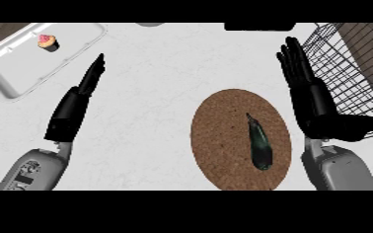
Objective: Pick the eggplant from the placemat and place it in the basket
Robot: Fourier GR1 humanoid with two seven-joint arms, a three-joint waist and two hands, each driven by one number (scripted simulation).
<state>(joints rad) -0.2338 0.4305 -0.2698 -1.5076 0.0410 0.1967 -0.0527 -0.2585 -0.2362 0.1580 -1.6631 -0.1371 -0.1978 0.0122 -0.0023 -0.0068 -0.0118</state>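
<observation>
- Counter (160,98): white top; you have a wide bare stretch between the two arms, from the near edge to the far edge
- Placemat (222,128): round, brown, right of centre; its near rim meets the view's lower edge, and its right rim lies just beside the right forearm
- Eggplant (258,145): dark and slim, lying on the mat's right half, well inside the rim, stem end pointing away from you
- Basket (341,69): wire, at the right edge; the frame cuts it off, so you see only its left wall and part of its floor
- Right hand (302,86): between mat and basket, fingers straight and fully open, pointing away from you; it holds nothing and is apart from the eggplant; it shows in front of the basket's wires, and you cannot tell whether it touches them
- Left hand (89,79): left of centre, seen edge-on, fingers straight, holding nothing, tips near the tray
- Tray (29,71): white, upper left, cut off at the left edge; a cupcake (48,42) stands in it
- Far edge: a grey item (149,24) and a dark item (258,26), both cut off and too little shown to name
</observation>
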